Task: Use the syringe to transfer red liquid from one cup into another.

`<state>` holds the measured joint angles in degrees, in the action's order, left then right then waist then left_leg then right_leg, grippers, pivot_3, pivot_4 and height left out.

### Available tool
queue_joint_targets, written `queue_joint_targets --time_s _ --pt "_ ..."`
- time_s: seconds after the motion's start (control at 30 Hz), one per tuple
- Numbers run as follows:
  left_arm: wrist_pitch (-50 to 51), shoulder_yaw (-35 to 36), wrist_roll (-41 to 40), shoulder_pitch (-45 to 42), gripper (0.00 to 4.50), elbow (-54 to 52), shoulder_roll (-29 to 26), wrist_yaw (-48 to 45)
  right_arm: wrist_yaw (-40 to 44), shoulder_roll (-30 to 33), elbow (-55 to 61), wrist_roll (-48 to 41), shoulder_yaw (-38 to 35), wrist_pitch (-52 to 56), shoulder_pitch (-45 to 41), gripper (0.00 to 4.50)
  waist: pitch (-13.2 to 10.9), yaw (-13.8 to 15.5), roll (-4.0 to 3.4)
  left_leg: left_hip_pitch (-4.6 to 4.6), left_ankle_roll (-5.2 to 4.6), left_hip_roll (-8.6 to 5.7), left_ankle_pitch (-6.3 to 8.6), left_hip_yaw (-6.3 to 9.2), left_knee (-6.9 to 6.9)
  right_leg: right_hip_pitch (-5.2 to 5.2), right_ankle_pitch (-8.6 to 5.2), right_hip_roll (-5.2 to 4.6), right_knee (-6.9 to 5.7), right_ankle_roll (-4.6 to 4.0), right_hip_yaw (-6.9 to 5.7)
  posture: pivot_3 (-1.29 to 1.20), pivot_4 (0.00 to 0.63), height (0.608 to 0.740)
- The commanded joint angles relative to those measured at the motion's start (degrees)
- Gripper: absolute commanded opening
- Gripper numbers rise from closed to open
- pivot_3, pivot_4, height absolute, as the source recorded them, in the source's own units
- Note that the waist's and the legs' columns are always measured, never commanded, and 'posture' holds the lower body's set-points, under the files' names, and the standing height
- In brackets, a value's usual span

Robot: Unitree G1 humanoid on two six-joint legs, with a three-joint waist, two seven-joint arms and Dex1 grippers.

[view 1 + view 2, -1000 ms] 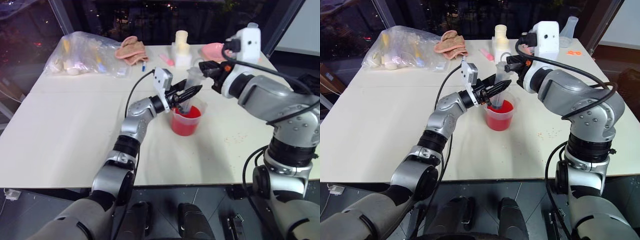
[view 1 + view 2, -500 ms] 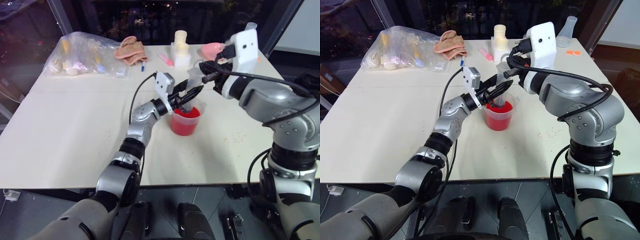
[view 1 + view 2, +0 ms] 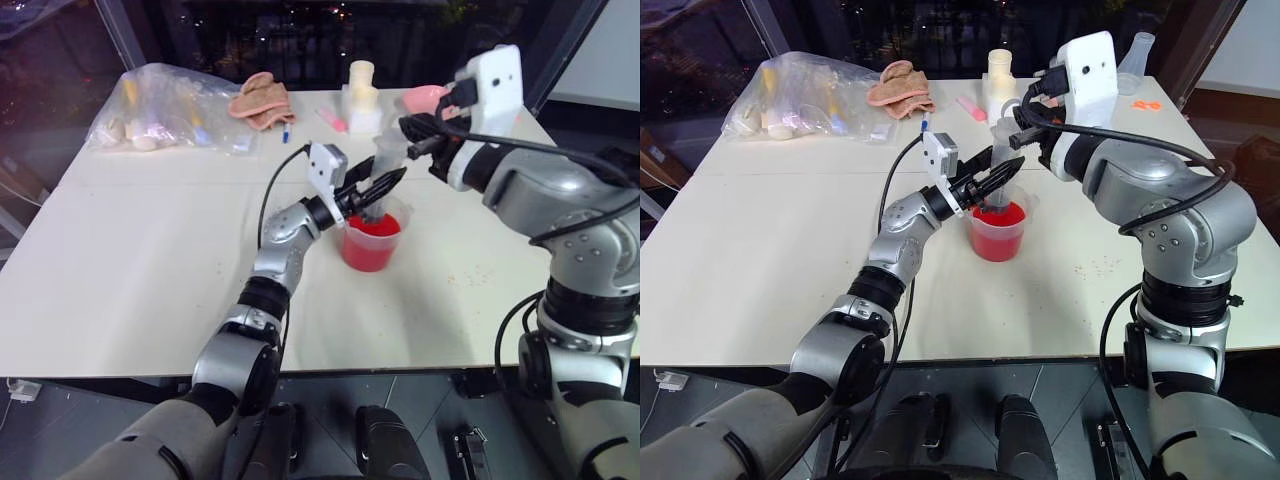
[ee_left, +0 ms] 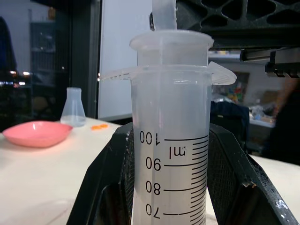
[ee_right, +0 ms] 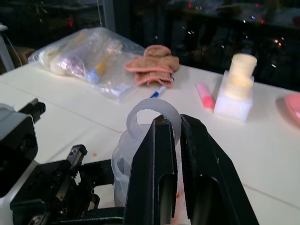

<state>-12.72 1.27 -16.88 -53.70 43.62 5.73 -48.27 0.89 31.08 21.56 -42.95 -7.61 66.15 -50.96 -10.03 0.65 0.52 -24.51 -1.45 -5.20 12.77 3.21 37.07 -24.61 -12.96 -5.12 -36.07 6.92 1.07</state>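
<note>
A clear cup point(image 3: 372, 240) holding red liquid point(image 3: 371, 228) stands at the middle of the white table point(image 3: 150, 260). The clear syringe point(image 3: 384, 168) stands upright in it, tip down in the liquid. My left gripper point(image 3: 386, 184) is shut on the syringe barrel point(image 4: 171, 140), one black finger point(image 4: 112, 187) on each side just below the flange. From the right, my right gripper point(image 5: 176, 133) is shut on the pale ring of the plunger point(image 5: 151, 116), above the barrel. The other cup is out of view.
Along the far edge lie a plastic bag of items point(image 3: 170, 110), a pink cloth point(image 3: 262, 100), a blue-tipped pen point(image 3: 287, 131), a pink marker point(image 3: 333, 120), a white block with a cream cylinder point(image 3: 363, 100), a pink bowl point(image 3: 425, 98) and a clear flask point(image 3: 1133, 58).
My right wrist has rolled, so its white camera housing leans more to the left. Both grippers keep their hold and the syringe stays in the red cup.
</note>
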Motion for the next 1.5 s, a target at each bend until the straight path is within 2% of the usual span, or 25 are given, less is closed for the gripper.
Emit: queue_joint_targets --time_s 0.03,0.7,0.83,0.9,1.2,1.37,1.5 --pt "1.0 -2.2 1.3 1.5 1.51 0.0 0.7 -1.7 -1.3 0.7 1.5 1.6 -5.5 -2.6 -5.3 0.06 0.0 0.0 0.0 0.0 0.0 -0.01 0.0 0.0 0.0 0.0 0.0 -0.01 0.0 0.0 0.0 0.0 0.15 0.74" --pt "1.7 -0.4 0.0 -0.6 1.51 -1.7 0.7 -0.1 -1.7 -1.6 2.3 -0.8 -7.6 1.8 -4.8 0.06 0.0 0.0 0.0 0.0 0.0 0.0 0.0 0.0 -0.02 0.0 0.0 -0.02 0.01 0.0 0.0 0.0 0.15 0.74" --pt "2.0 1.3 -1.3 -2.9 1.51 -3.2 -0.1 1.3 -1.4 -2.5 3.2 -3.7 -9.3 5.7 -3.7 1.46 0.0 0.0 0.0 0.0 0.0 0.0 0.0 0.0 -0.02 0.0 0.0 -0.06 0.01 0.0 0.0 0.0 0.15 0.74" --pt "2.4 2.2 -2.0 -4.1 1.51 -4.1 -0.7 1.9 -1.0 -2.2 4.1 -5.1 -10.2 7.8 -3.1 2.42 0.0 0.0 0.0 -0.01 0.0 0.0 0.0 0.01 -0.03 0.0 0.0 -0.06 0.02 0.0 -0.01 0.0 0.15 0.74" --pt "5.1 5.3 -5.4 -8.5 1.51 -5.4 -2.1 3.9 4.3 4.2 7.0 -9.2 -15.1 12.5 1.6 2.42 0.0 0.1 0.02 -0.04 -0.02 0.0 0.01 0.02 -0.04 0.0 0.0 -0.08 0.07 0.0 -0.04 0.0 0.15 0.74" --pt "7.0 7.9 -8.2 -12.0 1.51 -5.1 -2.8 4.9 4.3 4.6 7.0 -9.5 -16.3 12.2 2.2 2.42 0.0 -0.1 0.03 -0.04 -0.03 0.03 0.02 0.02 -0.05 0.0 0.0 -0.05 0.06 0.0 -0.04 0.0 0.15 0.74" --pt "0.6 8.7 -7.1 -15.6 1.51 -2.7 -3.7 4.4 3.9 3.9 7.2 -9.3 -16.3 10.8 2.2 2.42 0.0 0.0 0.03 -0.05 -0.03 0.03 0.02 0.02 -0.04 0.0 0.0 0.01 0.07 0.0 -0.05 0.0 0.15 0.74"
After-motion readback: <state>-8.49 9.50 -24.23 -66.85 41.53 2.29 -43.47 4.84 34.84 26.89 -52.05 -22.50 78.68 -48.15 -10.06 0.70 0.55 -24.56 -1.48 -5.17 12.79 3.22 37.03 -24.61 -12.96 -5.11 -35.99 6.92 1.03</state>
